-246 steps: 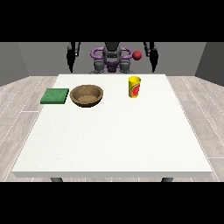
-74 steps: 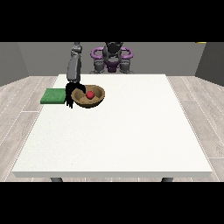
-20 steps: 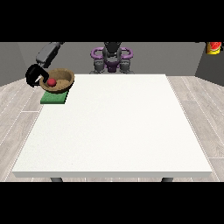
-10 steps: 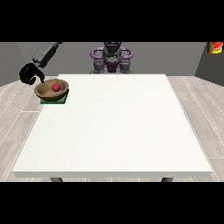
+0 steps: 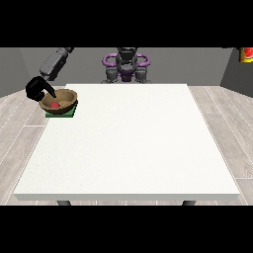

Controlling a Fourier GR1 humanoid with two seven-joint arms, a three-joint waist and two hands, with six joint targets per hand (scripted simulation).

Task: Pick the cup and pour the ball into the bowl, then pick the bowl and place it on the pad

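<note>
At the desk's [image 5: 128, 143] far corner on the view's left, your wooden bowl [image 5: 60, 100] with the red ball [image 5: 54, 105] sat on the green pad [image 5: 62, 112]. Your robot hand [image 5: 38, 89] at the view's left was at the bowl's outer rim, one finger reaching over it; I could not tell if it was gripping. To let go, you would have drawn it away from the bowl.

A dark grey torso [image 5: 126, 66] ringed in purple is seen; one grey arm [image 5: 56, 63] ends in what seems an all-black hand [image 5: 37, 88].
</note>
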